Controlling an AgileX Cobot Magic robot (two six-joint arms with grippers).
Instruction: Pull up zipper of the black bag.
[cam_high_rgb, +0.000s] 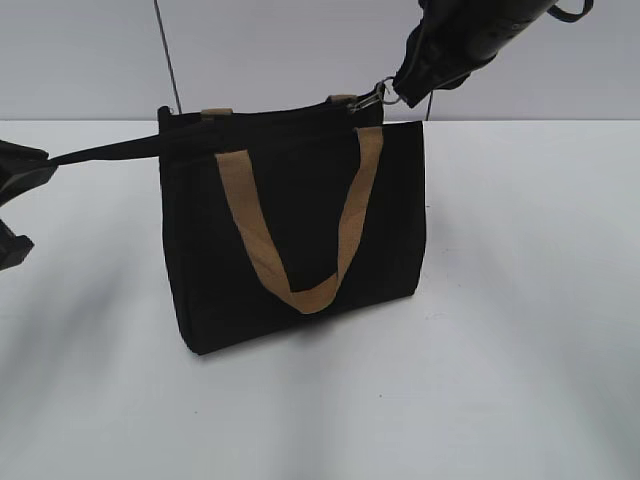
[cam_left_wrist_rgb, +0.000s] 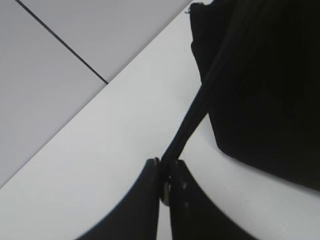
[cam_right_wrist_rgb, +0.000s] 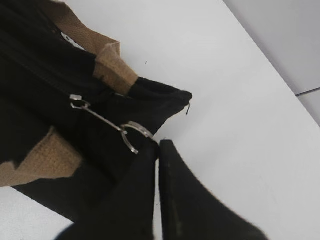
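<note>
Black bag stands mid-bench. At nine o'clock, left hand pinches its black strap tail taut to brace it; at one o'clock, right hand pinches the zipper ring

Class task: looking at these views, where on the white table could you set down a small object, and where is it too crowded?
Free: the white tabletop in front of the boxy black fabric bag, and the stretch to its right. Crowded: the bag's left, where the left gripper pulls a black strap, and its top right corner, where the right gripper holds the silvery zipper ring.
</note>
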